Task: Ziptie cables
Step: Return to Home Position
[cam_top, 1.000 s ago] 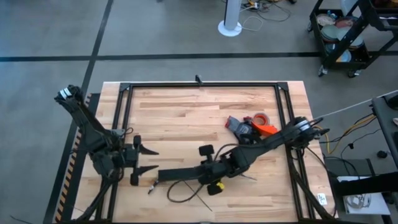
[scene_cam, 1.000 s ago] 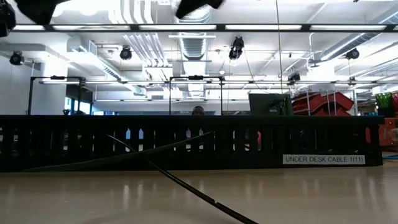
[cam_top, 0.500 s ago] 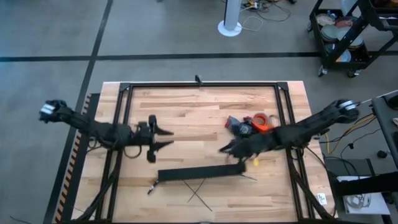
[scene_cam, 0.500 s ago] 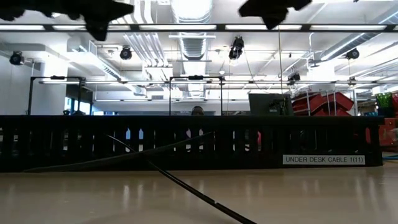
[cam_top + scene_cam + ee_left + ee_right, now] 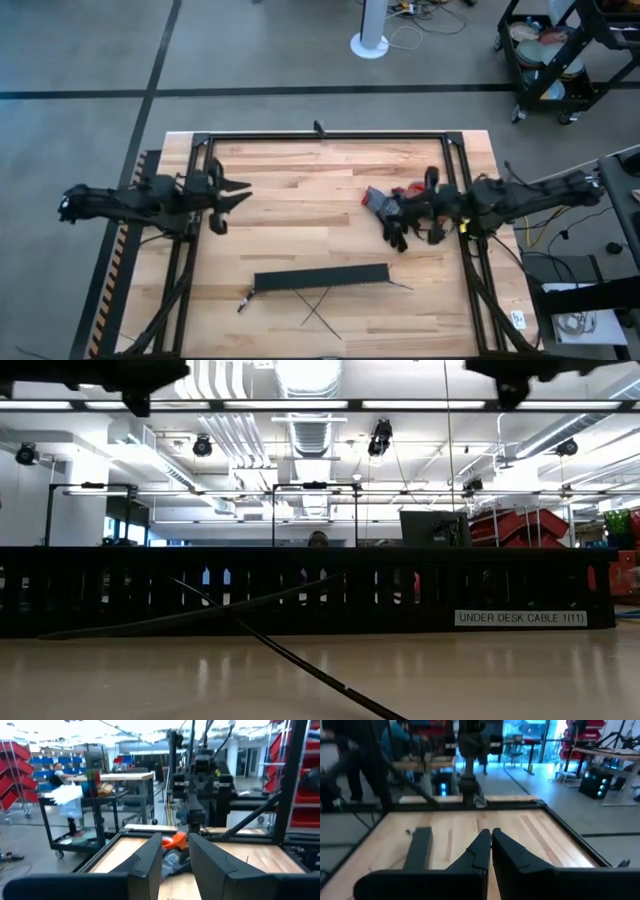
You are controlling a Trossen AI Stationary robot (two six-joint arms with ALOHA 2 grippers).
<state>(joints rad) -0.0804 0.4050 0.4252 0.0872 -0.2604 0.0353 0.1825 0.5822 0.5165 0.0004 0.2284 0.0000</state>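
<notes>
The black comb-toothed duct [image 5: 320,278] lies on the table near its front edge and fills the low view [image 5: 300,590]. Two thin dark zipties [image 5: 318,308] lie crossed just in front of it, also in the low view [image 5: 300,660]. Of the cables, only short ends show at the duct's left and right ends. My left gripper [image 5: 243,195] hovers open over the table's left part, well behind the duct, with nothing between its fingers [image 5: 175,847]. My right gripper [image 5: 395,208] is shut and empty [image 5: 490,834] by the clutter at the right.
A pile with a red tape roll [image 5: 417,188], an orange piece [image 5: 428,207] and a grey object [image 5: 375,198] sits at the right, under my right gripper. A black frame [image 5: 320,137] runs around the tabletop. Bare wood lies between the two grippers.
Both grippers have risen and drawn away from the duct. My left gripper has gone toward the far edge. My right gripper has left the duct's right part and swung toward the table's right and far side, to the pile. The duct and zipties have stayed put.
</notes>
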